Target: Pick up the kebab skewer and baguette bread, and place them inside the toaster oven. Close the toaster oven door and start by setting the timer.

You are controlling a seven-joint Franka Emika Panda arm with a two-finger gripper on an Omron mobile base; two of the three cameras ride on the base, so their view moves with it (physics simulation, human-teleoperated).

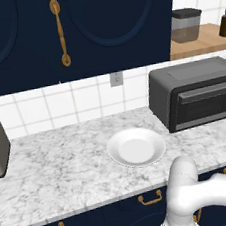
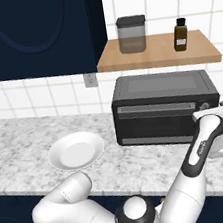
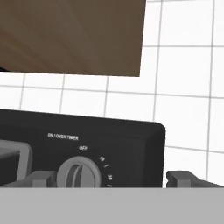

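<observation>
The toaster oven [image 2: 166,108] sat on the marble counter [image 1: 58,177] against the tiled wall, below a wooden shelf [image 2: 157,51]. Its door [image 2: 158,122] stood closed, handle bar along the top. In the hand view the timer knob [image 3: 79,173] at the oven's right edge was close ahead, its pointer near the OFF mark, so the timer looked not yet set. The claw [image 3: 109,178] was spread wide and empty, one fingertip [image 3: 41,178] to the left of the knob and the other [image 3: 183,177] beyond the oven's right edge; it hadn't closed on the knob.

To the oven's left, a white plate [image 1: 136,147] lay bare on the counter. Neither skewer nor bread could be seen on the counter, and the dark door glass hid whether they were inside. Judging by that, loading and closing seemed done and only turning the timer was left.

A jar [image 2: 132,33] and a dark bottle [image 2: 180,35] stood on the shelf.
</observation>
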